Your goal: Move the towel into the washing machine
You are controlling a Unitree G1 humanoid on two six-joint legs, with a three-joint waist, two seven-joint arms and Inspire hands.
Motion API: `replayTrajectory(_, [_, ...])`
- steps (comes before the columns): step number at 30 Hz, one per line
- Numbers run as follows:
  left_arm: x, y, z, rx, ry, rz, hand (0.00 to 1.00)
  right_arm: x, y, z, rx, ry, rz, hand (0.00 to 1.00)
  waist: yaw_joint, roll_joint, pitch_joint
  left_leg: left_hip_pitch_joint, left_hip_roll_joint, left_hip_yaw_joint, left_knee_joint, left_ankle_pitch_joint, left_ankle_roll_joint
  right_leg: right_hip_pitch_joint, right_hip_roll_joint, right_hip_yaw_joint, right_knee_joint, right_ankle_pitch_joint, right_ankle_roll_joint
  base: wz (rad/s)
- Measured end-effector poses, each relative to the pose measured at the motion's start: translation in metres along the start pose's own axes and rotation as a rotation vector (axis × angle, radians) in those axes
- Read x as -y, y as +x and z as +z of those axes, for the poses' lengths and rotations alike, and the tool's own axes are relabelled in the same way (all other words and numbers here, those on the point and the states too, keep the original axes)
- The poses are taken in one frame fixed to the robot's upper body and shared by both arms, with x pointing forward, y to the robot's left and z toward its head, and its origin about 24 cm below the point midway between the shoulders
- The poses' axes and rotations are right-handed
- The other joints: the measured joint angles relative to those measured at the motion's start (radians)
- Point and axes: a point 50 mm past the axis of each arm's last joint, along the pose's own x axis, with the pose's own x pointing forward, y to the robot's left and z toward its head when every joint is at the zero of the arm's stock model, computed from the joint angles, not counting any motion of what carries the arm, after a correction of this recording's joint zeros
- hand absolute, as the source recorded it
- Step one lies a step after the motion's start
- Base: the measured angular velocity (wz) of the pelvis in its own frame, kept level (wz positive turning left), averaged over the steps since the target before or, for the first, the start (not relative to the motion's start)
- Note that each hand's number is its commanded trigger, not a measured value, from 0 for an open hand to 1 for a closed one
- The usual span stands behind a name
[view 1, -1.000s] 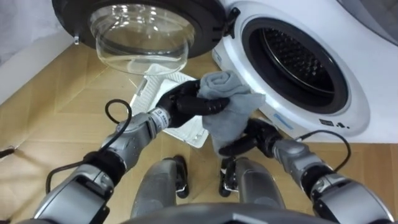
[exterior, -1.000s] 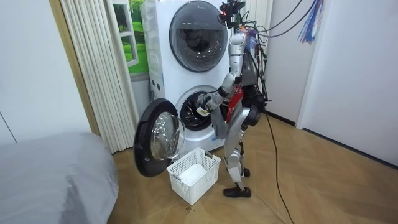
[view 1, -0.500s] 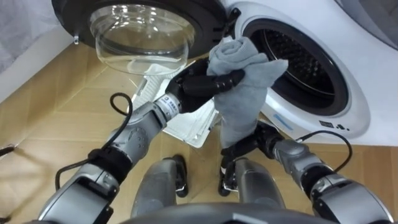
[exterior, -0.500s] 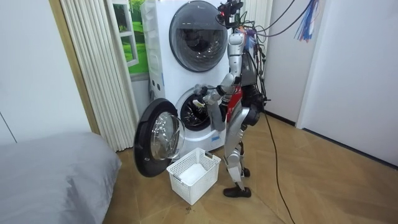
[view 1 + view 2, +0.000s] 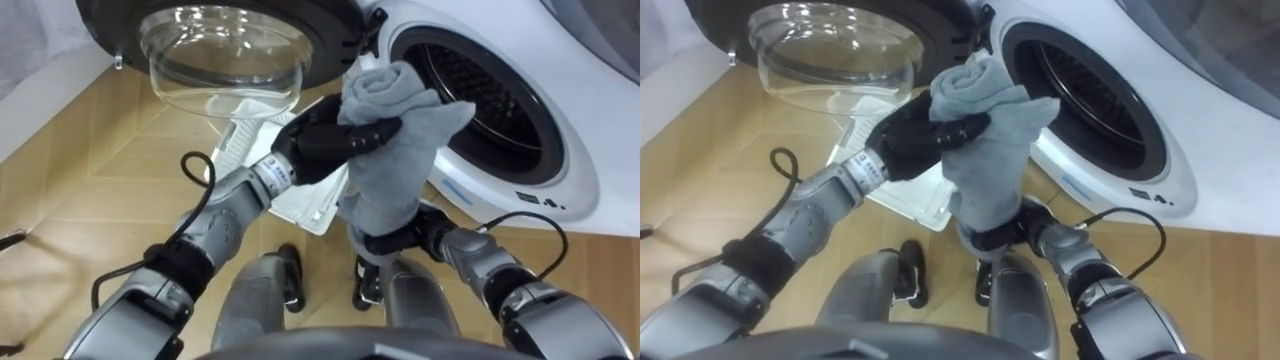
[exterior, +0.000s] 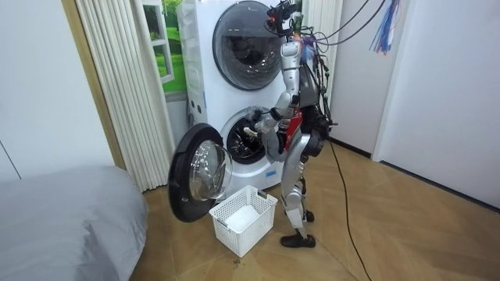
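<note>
Nearest us, the right hand (image 5: 418, 236) sits under the towel's hanging tail, likely to steady it. We cannot tell whether it grips. Above, the left hand (image 5: 320, 145) has its fingers curled tight round the bunched top of the towel (image 5: 395, 150), held level with the drum mouth so it can go straight in. The basket (image 5: 310, 205) lies below on the floor. Beyond, the door (image 5: 225, 60) stands wide open on the left, clear of the path. The drum (image 5: 480, 100) gapes just behind the towel. We judge only the long tail might catch the rim.
</note>
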Motion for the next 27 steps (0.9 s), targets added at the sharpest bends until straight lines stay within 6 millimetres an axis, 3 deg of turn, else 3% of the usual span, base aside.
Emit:
replayTrajectory(2, [-0.002, -0.003, 0.0, -0.002, 0.004, 0.001, 1.0, 0.0, 0.0, 0.0, -0.001, -0.004, 0.001, 1.0, 0.0, 0.001, 0.0004, 0.0, 0.0, 0.0, -0.006, 0.001, -0.002, -0.001, 0.0, -0.001, -0.001, 0.0, 0.0, 0.0])
replayTrajectory(4, [-0.003, -0.005, -0.001, -0.006, 0.003, -0.001, 0.03, 0.0, 0.0, 0.0, -0.004, -0.004, 0.0, 1.0, 0.0, 0.001, 0.0005, 0.0, 0.0, 0.0, -0.006, 0.001, -0.002, -0.001, 0.0, -0.001, 0.0, 0.0, 0.0, 0.0])
replayTrajectory(11, [-0.015, -0.017, -0.007, -0.042, -0.002, 0.039, 0.0, 0.01, -0.002, -0.001, -0.015, -0.012, -0.035, 1.0, 0.026, 0.02, 0.011, -0.001, -0.002, 0.0, -0.006, 0.001, -0.002, -0.006, -0.002, 0.002, 0.001, 0.0, 0.0, -0.01])
replayTrajectory(14, [-0.024, -0.026, -0.012, -0.063, 0.002, 0.106, 0.0, 0.015, -0.004, -0.005, -0.025, -0.015, -0.069, 1.0, 0.057, 0.024, 0.0101, -0.005, 0.001, 0.015, -0.006, 0.001, -0.002, -0.018, -0.001, 0.012, 0.003, 0.0, 0.0, -0.08])
replayTrajectory(21, [-0.053, -0.056, -0.013, -0.104, 0.118, 0.434, 0.0, 0.027, -0.008, -0.012, -0.029, 0.033, -0.15, 1.0, 0.084, 0.032, 0.0069, -0.019, -0.002, 0.018, -0.005, 0.002, -0.003, -0.036, -0.003, 0.01, 0.018, 0.0, 0.0, -0.01])
replayTrajectory(27, [-0.059, -0.071, -0.035, -0.221, 0.216, 0.642, 0.0, 0.028, -0.009, -0.02, -0.035, 0.185, -0.187, 1.0, 0.106, 0.046, -0.0008, -0.023, -0.004, 0.009, -0.004, 0.002, -0.003, -0.032, -0.006, -0.005, 0.017, 0.0, 0.0, 0.05])
